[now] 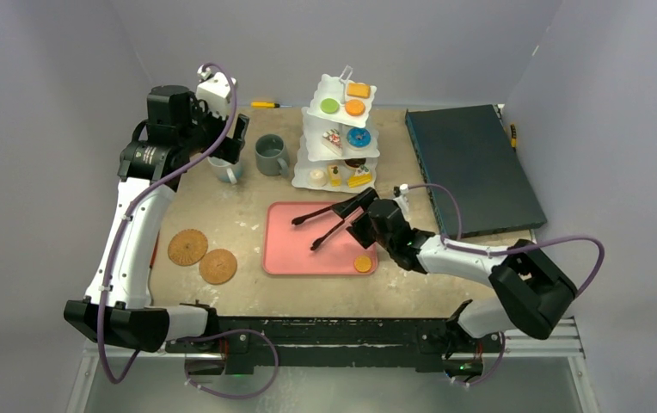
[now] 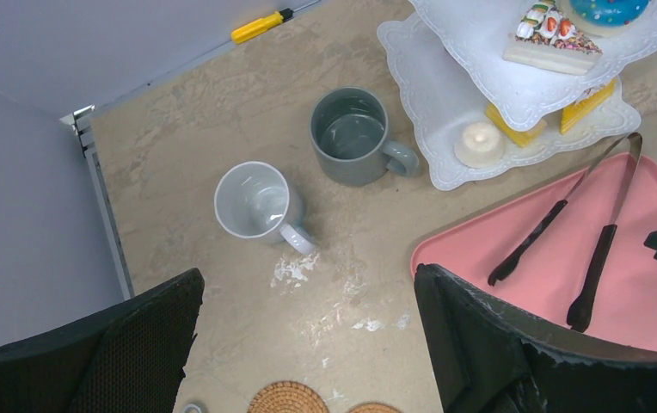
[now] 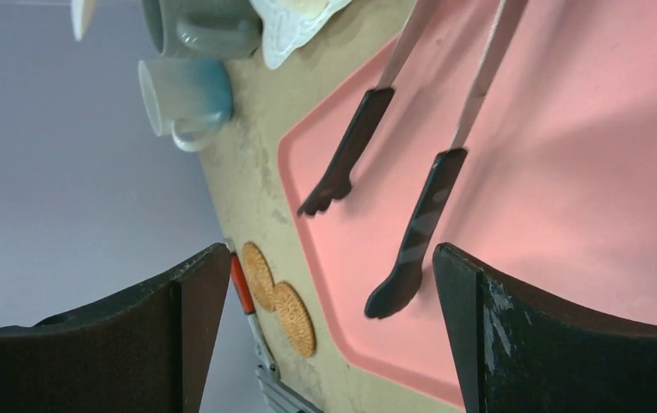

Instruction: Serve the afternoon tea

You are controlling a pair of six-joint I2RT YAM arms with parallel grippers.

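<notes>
Beige tabletop (image 1: 239, 215): your right gripper (image 3: 329, 254) hangs open over black tongs (image 3: 432, 198) lying on pink rectangular tray (image 3: 609, 215); left gripper (image 2: 308, 275), open, hovers above white mug (image 2: 254, 202), presumably for pickup.

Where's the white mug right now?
Top view: the white mug stands in the table's far-left part, beneath the left gripper, with the grey mug just to its right and the tiered stand beyond that.
</notes>
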